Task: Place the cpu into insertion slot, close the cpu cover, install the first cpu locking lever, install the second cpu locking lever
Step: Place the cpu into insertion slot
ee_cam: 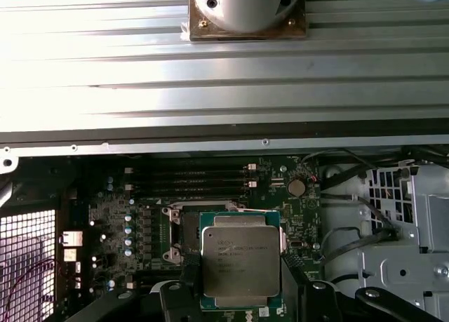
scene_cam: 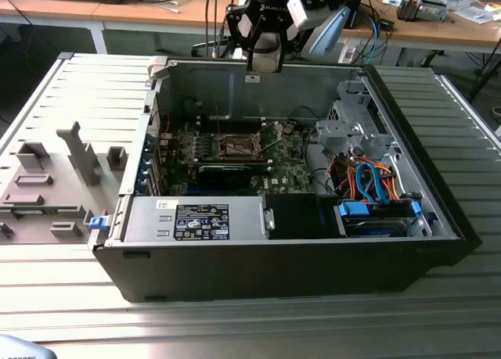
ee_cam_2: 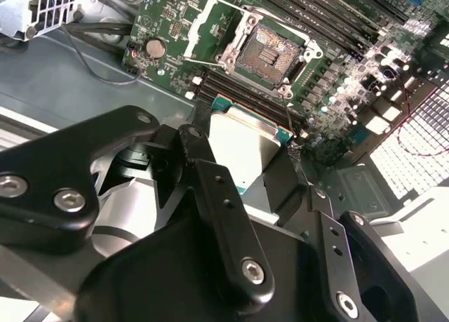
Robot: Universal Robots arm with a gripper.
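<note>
On the exterior view's left a grey fixture tray [scene_cam: 47, 183] lies on the slatted worktop [scene_cam: 235, 328] beside the open case [scene_cam: 274, 257]. Towards the middle, the hand [scene_cam: 264, 62] hangs over the case's rear wall, well above the board [scene_cam: 282, 175]. It is clamped on the cpu [ee_cam: 240, 260]: in both wrist views black fingers [ee_cam_2: 210, 175] press on its opposite edges. The slot [ee_cam_2: 270, 50] lies bare below, apart from the chip, with the cover [ee_cam_2: 200, 24] swung up beside it. To the right sit a drive cage [scene_cam: 352, 124] and orange and blue cables [scene_cam: 372, 179].

As I judge it, the chip is gripped only at its edges, so a slip could drop it onto the slot's contacts and bend them. Lowered slightly turned or off-centre, it would ride on the rim rather than seat. The raised cover might also catch a finger on the way down.
</note>
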